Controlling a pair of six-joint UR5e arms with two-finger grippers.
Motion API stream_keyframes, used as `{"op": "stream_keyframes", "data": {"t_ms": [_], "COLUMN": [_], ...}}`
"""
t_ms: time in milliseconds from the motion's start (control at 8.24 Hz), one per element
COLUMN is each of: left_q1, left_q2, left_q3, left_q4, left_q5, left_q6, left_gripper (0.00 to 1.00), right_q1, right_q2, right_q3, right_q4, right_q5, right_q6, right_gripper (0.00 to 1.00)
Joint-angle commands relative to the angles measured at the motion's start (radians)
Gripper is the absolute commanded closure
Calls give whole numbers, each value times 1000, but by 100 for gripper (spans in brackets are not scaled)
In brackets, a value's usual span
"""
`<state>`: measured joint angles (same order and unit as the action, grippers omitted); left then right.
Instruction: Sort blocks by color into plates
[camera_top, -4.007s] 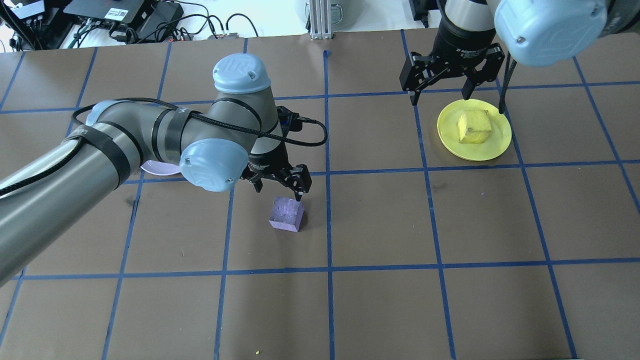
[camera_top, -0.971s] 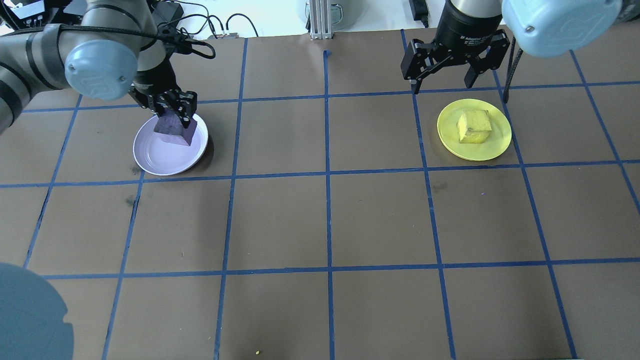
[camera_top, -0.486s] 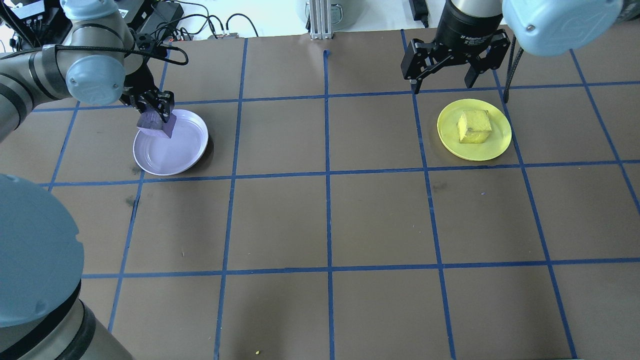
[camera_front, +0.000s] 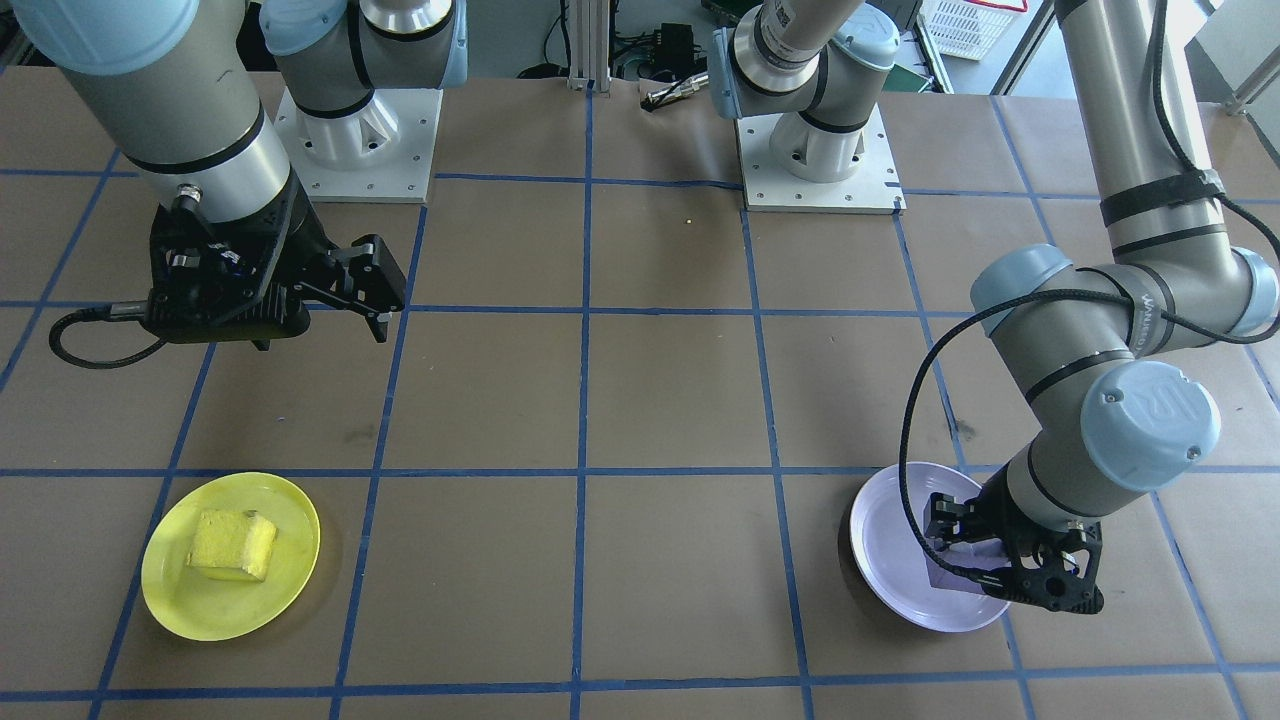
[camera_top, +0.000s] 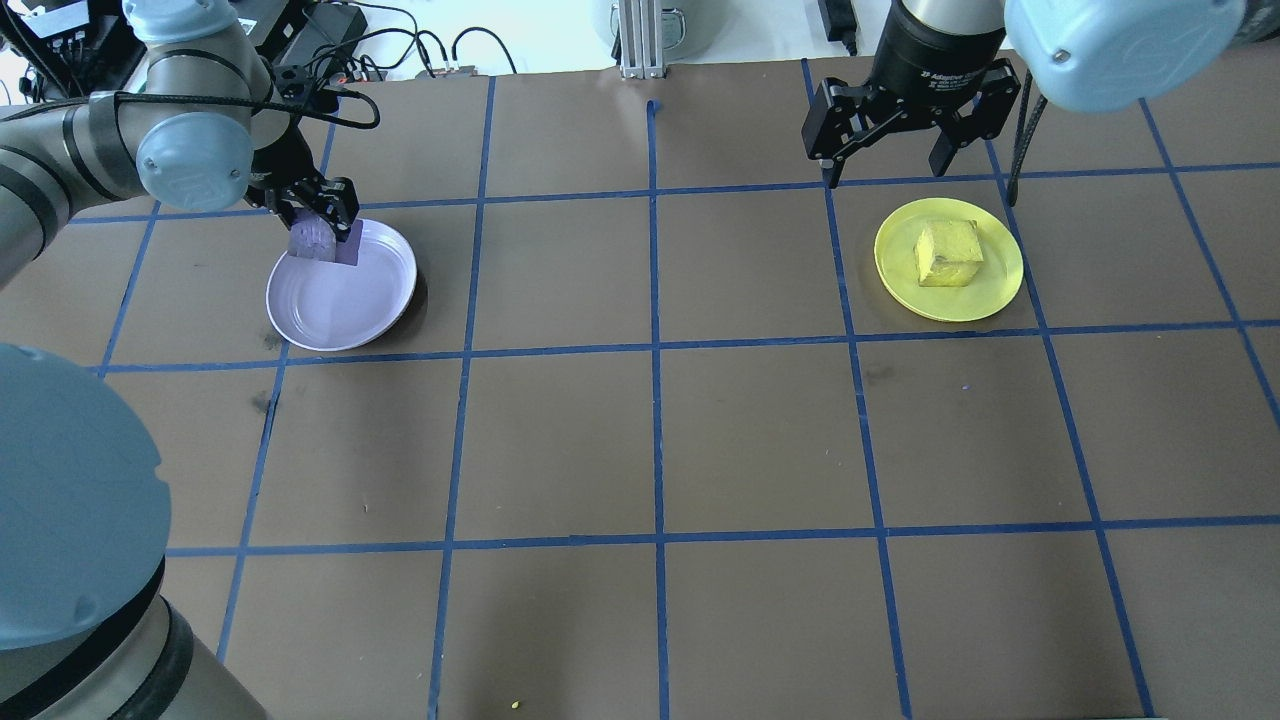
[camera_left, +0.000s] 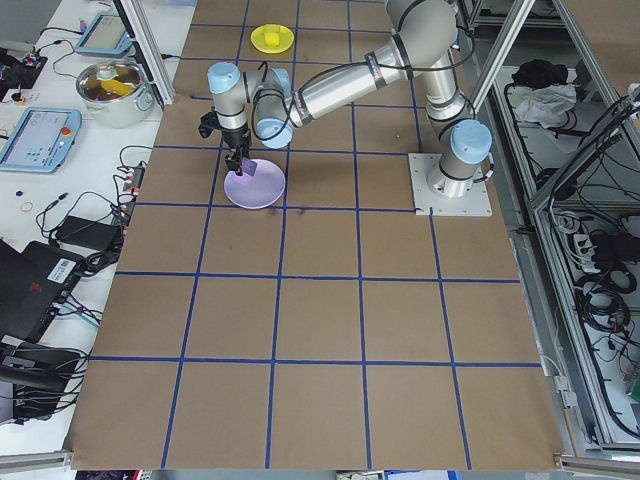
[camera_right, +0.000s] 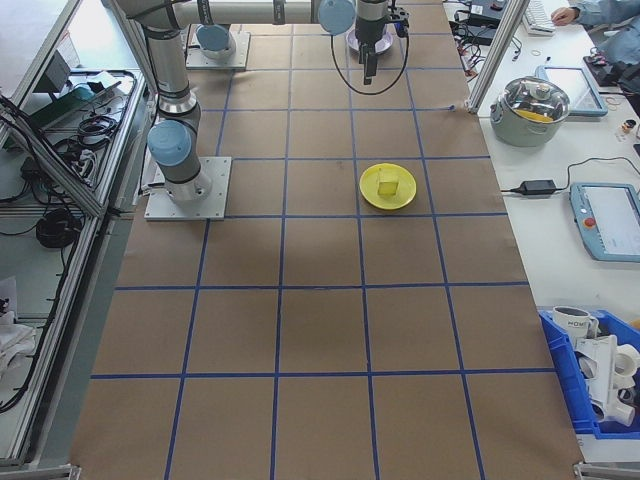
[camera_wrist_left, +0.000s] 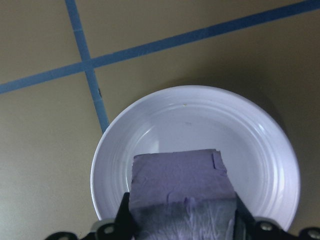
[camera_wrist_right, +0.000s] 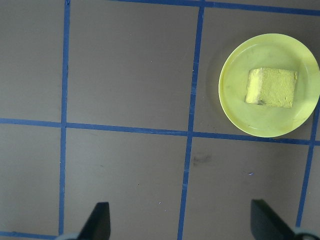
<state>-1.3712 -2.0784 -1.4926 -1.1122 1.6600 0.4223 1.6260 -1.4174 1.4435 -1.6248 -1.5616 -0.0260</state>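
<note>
The purple block (camera_top: 322, 240) hangs clamped between the fingers of the left gripper (camera_top: 325, 212), over the inside of the lavender plate (camera_top: 345, 295). Released here, it would drop into the shallow plate. The yellow block (camera_top: 948, 253) rests in the yellow plate (camera_top: 990, 290); the right gripper (camera_top: 905, 150) hovers beyond it, spread wide and empty.

Purple block (camera_top: 322, 240) held over lavender plate (camera_top: 345, 305), not touching; yellow block (camera_top: 947, 253) on yellow plate (camera_top: 995, 290).
</note>
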Motion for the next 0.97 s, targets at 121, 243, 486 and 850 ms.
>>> {"op": "stream_keyframes", "data": {"t_ms": [121,243,486,850], "left_q1": [-6,-8,-17,-41], "left_q2": [95,131,222,363], "left_q3": [0,0,-5,-20], "left_q4": [-81,-137,-254,-325], "left_q5": [-11,-12,-13,-143], "left_q6": [-2,-11,-96,-377], "left_gripper": [0,0,0,0], "right_q1": [0,0,0,-2], "right_q2": [-1,-2,0,2], "right_q3": [0,0,0,0], "right_q4": [0,-1,-1,-1], "right_q5": [0,0,0,0], "right_q6": [0,0,0,0], "right_gripper": [0,0,0,0]}}
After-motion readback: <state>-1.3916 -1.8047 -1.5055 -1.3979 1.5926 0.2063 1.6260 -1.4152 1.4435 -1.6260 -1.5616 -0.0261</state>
